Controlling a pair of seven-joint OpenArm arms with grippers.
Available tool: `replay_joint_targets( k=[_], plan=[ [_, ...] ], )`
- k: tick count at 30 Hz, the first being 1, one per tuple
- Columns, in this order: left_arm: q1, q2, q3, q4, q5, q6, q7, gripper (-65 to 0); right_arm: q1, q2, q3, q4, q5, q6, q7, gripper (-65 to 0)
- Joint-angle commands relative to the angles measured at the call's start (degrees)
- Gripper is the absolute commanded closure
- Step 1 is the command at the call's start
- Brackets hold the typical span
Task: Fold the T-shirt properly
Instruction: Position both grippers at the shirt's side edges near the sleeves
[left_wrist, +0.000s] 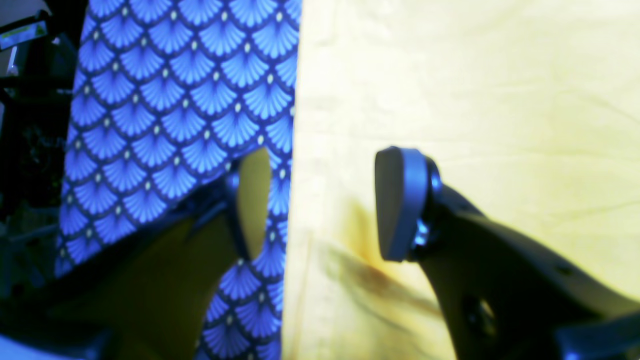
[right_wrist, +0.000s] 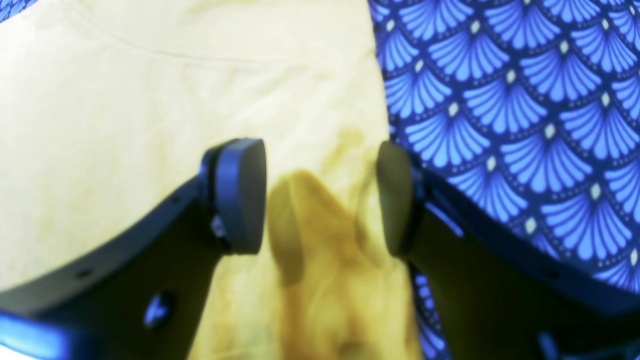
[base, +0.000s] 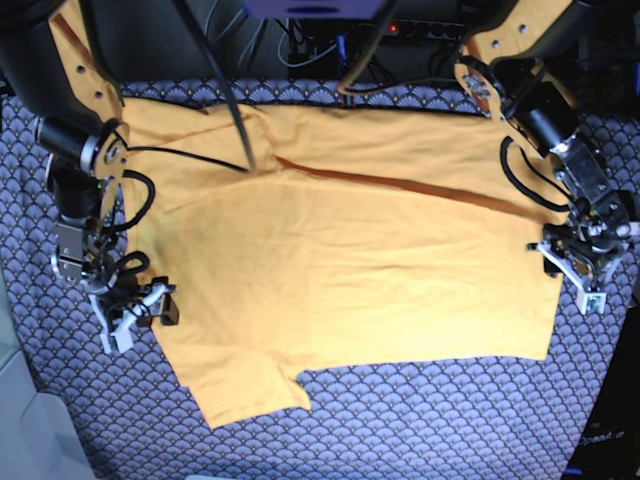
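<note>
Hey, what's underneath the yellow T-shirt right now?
The T-shirt lies spread on a blue scallop-patterned cloth, which shows all around its edges. Whatever sits directly beneath the shirt's middle is covered and cannot be seen.

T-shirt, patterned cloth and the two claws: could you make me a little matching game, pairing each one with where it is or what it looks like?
Things:
1. T-shirt
2. patterned cloth
3. left gripper
4. right gripper

Descriptions:
A. jaws apart at the shirt's edge, on the base view's right
B. blue-grey scallop print, lying under everything
C. jaws apart with a bunched bit of shirt between them, on the base view's left
D. plain yellow-orange, spread out with one fold line across it

Pairs: 1-D, 2-B, 3-A, 4-C
</note>
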Motion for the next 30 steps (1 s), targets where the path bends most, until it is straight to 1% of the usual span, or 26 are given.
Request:
replay_joint_targets(
  k=[1, 4, 7, 10, 14, 22, 26, 30],
  plan=[
    [-0.59, -0.93, 0.17, 1.29, -0.42, 0.27, -1.05, -32.8, 1.43, 0.35, -0.08, 0.68, 0.23, -0.01, 0.17, -27.3],
    [-0.41, -0.93, 0.26, 1.29, -0.42, 0.27, -1.22, -32.8, 1.43, 0.35, -0.17, 0.68, 0.23, -0.01, 0.17, -16.0],
    [-0.41, -0.93, 0.26, 1.29, -0.42, 0.27, -1.22, -32.8, 1.43, 0.35, -3.25, 0.68, 0.23, -0.01, 0.17, -5.6],
    [-0.41, -0.85, 0.26, 1.29, -0.42, 0.27, -1.22, -32.8, 1.34, 0.35, -6.50, 0.68, 0.32, -0.01, 0.17, -0.1],
    [-0.41, -0.76, 0.43, 1.29, -0.42, 0.27, -1.31, -32.8, 0.46, 0.35, -7.12, 1.82, 0.32, -0.01, 0.26, 0.0],
    [-0.50, -0.76, 0.43, 1.29, -0.51, 0.27, -1.05, -32.8, -2.00, 0.26, -6.85, 11.67, 0.58, -0.01, -0.53, 0.0],
    [-0.50, -0.67, 0.43, 1.29, -0.51, 0.27, -1.05, -32.8, -2.00, 0.35, -6.85, 11.93, 0.58, -0.01, -3.69, 0.0],
    [-0.50, -0.67, 0.43, 1.29, -0.59, 0.27, -1.05, -32.8, -2.00, 0.53, -6.85, 11.93, 0.58, -0.01, -3.96, -0.3]
  ],
)
